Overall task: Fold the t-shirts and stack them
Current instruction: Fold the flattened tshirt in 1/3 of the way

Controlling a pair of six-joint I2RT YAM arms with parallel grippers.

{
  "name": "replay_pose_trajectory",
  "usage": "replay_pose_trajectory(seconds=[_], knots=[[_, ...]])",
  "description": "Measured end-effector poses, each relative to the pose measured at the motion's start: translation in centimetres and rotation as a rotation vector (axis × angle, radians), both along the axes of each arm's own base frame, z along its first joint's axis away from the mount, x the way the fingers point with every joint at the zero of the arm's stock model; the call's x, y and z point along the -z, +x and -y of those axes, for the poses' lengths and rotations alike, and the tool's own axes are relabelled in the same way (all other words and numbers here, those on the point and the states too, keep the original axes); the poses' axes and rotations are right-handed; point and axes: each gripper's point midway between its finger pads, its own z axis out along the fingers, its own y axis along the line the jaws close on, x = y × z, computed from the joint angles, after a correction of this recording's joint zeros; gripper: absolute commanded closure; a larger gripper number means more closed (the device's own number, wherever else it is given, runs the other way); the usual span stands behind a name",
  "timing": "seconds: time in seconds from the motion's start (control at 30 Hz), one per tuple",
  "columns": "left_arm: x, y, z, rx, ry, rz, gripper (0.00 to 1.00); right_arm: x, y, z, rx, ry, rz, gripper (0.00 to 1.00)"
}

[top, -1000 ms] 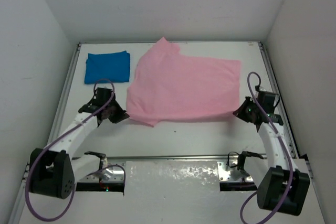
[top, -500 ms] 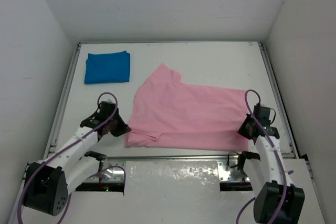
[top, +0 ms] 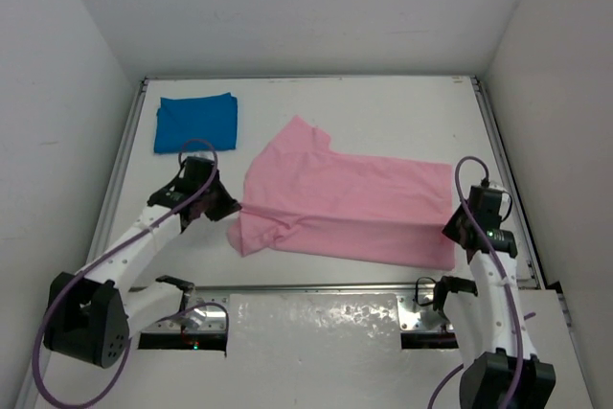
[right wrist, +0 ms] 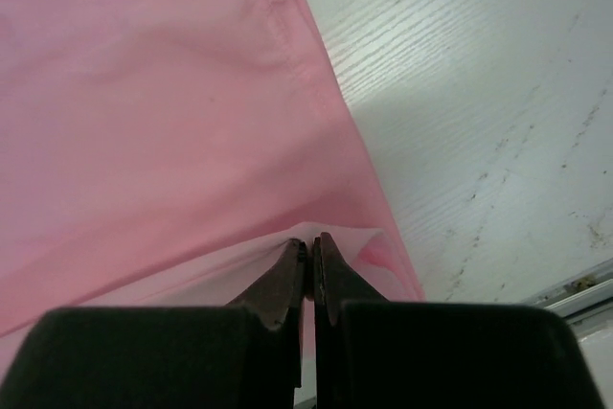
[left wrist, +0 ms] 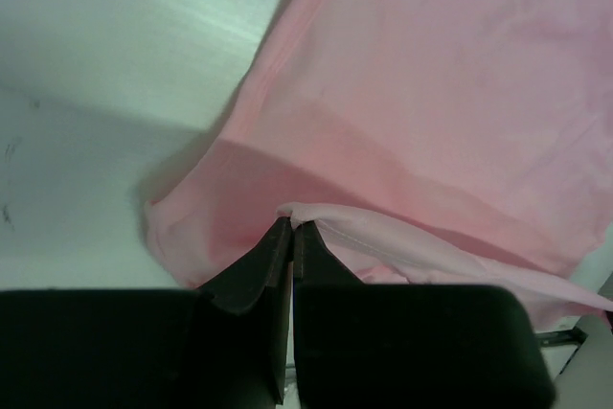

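Observation:
The light pink t-shirt [top: 345, 203] lies spread across the middle of the table, its near edge lifted and folding over. My left gripper [top: 230, 210] is shut on the shirt's near left hem; the left wrist view shows the pink cloth [left wrist: 402, 93] pinched at the fingertips [left wrist: 278, 237]. My right gripper [top: 450, 230] is shut on the near right corner; the right wrist view shows the cloth [right wrist: 144, 93] pinched between the fingertips [right wrist: 292, 261]. The bright blue t-shirt [top: 196, 123] lies folded as a small rectangle at the far left.
White walls close the table in on the left, back and right. A metal rail [top: 316, 286] runs along the near edge between the arm bases. Bare table [right wrist: 479, 93] shows right of the pink shirt.
Both grippers pulled the pink shirt toward the near edge, then moved slightly back up and away, lifting its near hem. The shirt's near left corner has bunched. The blue shirt has not moved.

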Motion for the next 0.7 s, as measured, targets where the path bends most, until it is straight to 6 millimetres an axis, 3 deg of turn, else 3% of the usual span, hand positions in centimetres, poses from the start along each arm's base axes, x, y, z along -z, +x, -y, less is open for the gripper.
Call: replay_pose_trajectory(seconds=[0.1, 0.2, 0.37, 0.57, 0.67, 0.7], knots=[[-1.0, 2.3, 0.2, 0.006, 0.022, 0.026, 1.0, 0.4, 0.0, 0.2, 0.006, 0.0, -0.037, 1.0], [-0.5, 3.8, 0.4, 0.02, 0.045, 0.014, 1.0, 1.6, -0.4, 0.1, 0.007, 0.013, -0.1, 1.0], [1.8, 4.1, 0.3, 0.036, 0.073, -0.043, 1.0, 2.3, 0.1, 0.1, 0.008, 0.021, -0.117, 1.0], [4.0, 4.8, 0.6, 0.062, 0.087, -0.087, 1.0, 4.4, -0.4, 0.1, 0.009, 0.044, -0.223, 1.0], [4.5, 5.4, 0.9, 0.083, 0.087, -0.096, 0.91, 4.7, -0.4, 0.1, 0.01, 0.042, -0.234, 1.0], [4.5, 5.7, 1.1, 0.092, 0.086, -0.09, 0.82, 4.6, -0.2, 0.2, 0.011, 0.037, -0.231, 0.99]])
